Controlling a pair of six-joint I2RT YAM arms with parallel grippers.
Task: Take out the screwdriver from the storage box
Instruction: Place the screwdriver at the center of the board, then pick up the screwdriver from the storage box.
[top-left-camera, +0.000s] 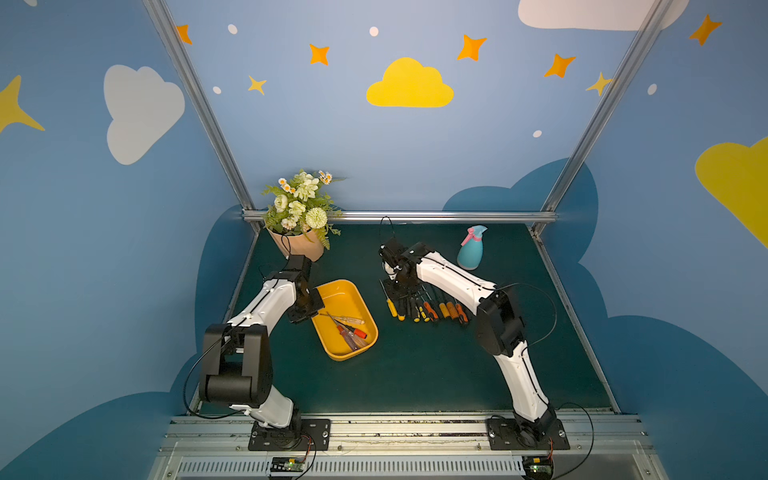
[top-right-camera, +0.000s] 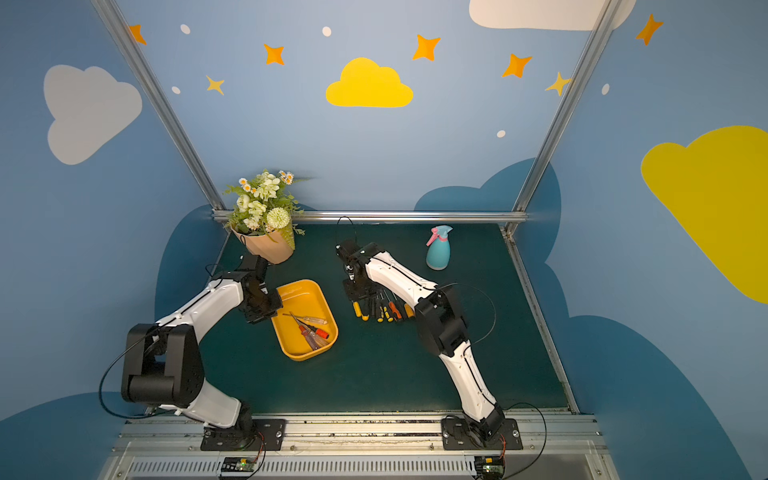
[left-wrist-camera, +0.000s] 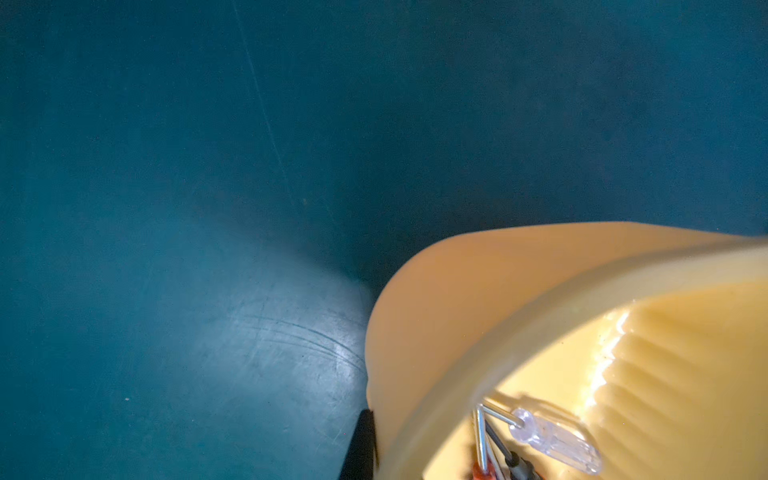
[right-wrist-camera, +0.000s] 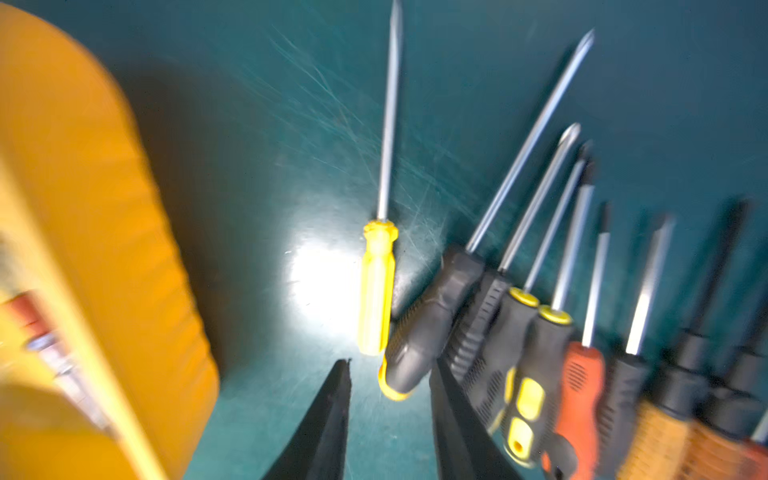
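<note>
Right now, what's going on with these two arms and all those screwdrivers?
The left gripper is clamped on the rim of the yellow box, seemingly steadying it. A few screwdrivers lie inside. The right gripper hangs open and empty over the mat, just above a yellow screwdriver at the end of a row of screwdrivers laid out beside the box.

The dark green surface carries a yellow storage box left of the centre in both top views. Just to the right of it, a row of screwdrivers lies side by side, handles toward the lower edge of the frame. A peach flowerpot stands at its upper left corner, and a blue spray bottle stands upright toward the upper right.
</note>
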